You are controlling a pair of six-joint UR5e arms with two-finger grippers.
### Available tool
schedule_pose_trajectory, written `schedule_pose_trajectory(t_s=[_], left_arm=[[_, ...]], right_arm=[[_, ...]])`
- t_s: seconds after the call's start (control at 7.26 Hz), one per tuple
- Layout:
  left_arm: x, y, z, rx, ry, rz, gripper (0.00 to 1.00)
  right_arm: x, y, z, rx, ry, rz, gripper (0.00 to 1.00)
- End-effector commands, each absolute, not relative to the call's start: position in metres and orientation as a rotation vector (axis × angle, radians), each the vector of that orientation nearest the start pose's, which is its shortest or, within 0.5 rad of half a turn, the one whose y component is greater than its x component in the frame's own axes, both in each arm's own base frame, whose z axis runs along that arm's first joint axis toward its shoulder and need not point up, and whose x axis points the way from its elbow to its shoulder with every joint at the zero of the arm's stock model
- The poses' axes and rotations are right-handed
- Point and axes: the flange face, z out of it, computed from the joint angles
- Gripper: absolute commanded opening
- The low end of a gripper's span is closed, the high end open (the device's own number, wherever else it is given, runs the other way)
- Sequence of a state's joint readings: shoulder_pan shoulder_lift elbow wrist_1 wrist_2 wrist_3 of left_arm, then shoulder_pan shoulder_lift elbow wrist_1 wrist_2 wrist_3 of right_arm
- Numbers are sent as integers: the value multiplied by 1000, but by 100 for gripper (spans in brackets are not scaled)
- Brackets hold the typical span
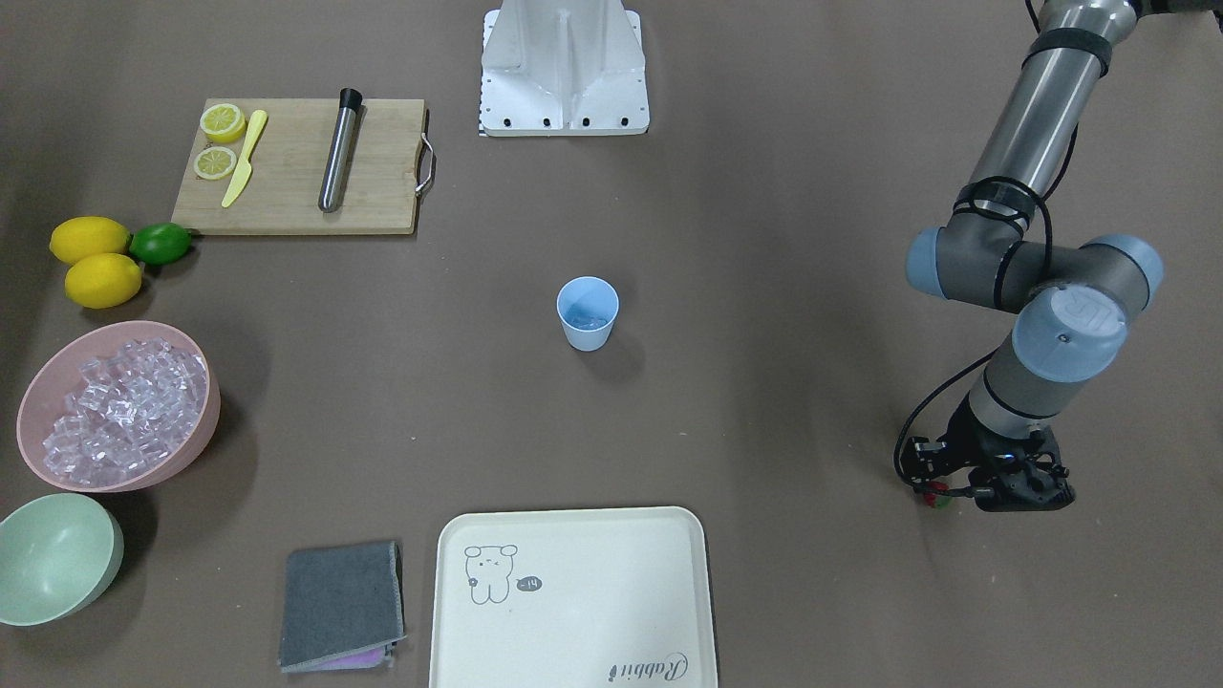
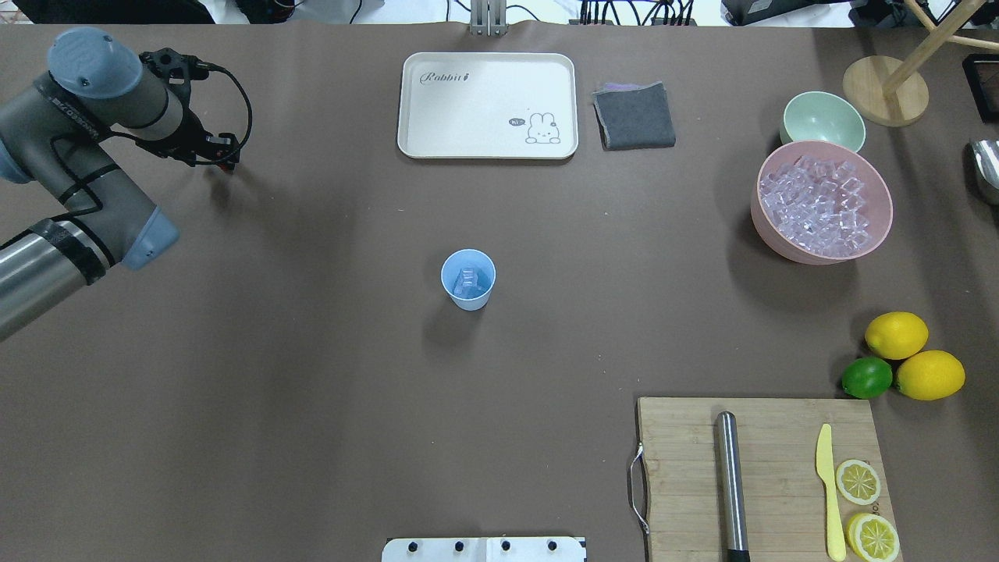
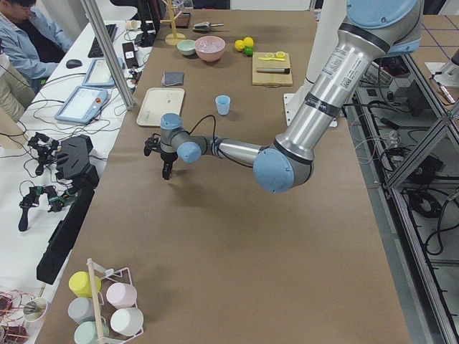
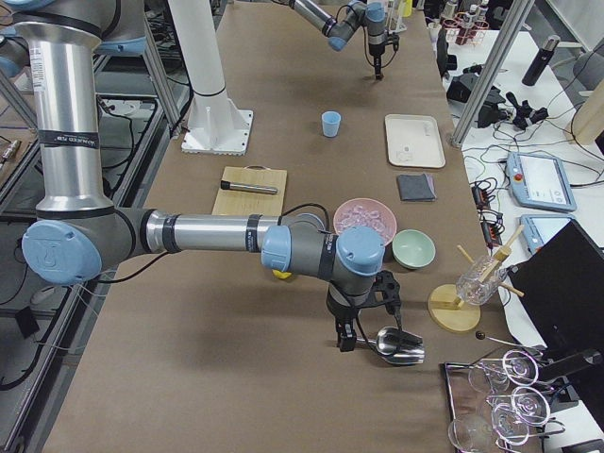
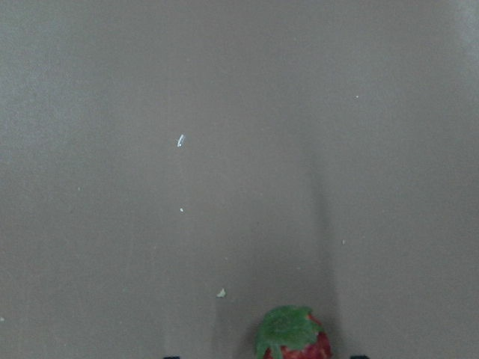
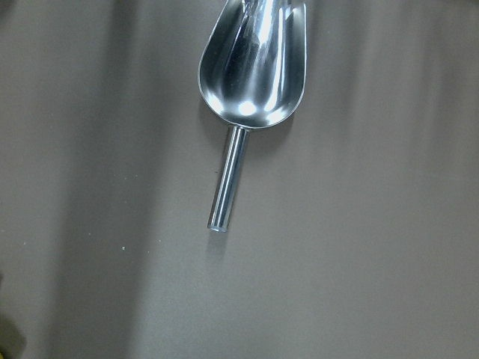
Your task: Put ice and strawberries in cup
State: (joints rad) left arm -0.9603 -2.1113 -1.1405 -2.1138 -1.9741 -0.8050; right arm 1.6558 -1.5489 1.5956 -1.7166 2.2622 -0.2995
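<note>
The light blue cup (image 2: 467, 279) stands mid-table with a few ice cubes inside. More ice (image 2: 819, 207) is heaped in the pink bowl (image 2: 769, 234). A tiny red strawberry (image 5: 290, 335) with a green cap lies on the table at the bottom of the left wrist view. My left gripper (image 1: 941, 499) points down over it, and the dark fingertips at the frame's bottom edge stand wide of the berry on both sides. My right gripper (image 4: 343, 340) hangs above a metal scoop (image 6: 254, 67) lying on the table. I cannot tell whether the right gripper is open or shut.
A cream tray (image 2: 437, 140) and a grey cloth (image 2: 634, 117) lie at the far edge. A pale green bowl (image 2: 823, 121) sits beside the pink bowl. Near my right side are two lemons (image 2: 929, 375), a lime (image 2: 866, 377) and a cutting board (image 2: 687, 476) with a knife, lemon halves and a steel rod.
</note>
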Motion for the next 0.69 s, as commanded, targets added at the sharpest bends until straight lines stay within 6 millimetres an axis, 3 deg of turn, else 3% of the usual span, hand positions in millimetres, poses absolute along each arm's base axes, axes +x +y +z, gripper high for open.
schedule_pose_trajectory(t_s=[0.0,0.14,0.55], left_arm=[[353,-664,492,234,719,-63,65],[358,-665,486,232,725,-70,64],[359,-665,488,228,721,-73,44]], right_arm=[[113,-483,658,38,-697,-174,100],[113,-482,659,39,-695,-177,100],[115,-482,659,41,-697,-177,100]])
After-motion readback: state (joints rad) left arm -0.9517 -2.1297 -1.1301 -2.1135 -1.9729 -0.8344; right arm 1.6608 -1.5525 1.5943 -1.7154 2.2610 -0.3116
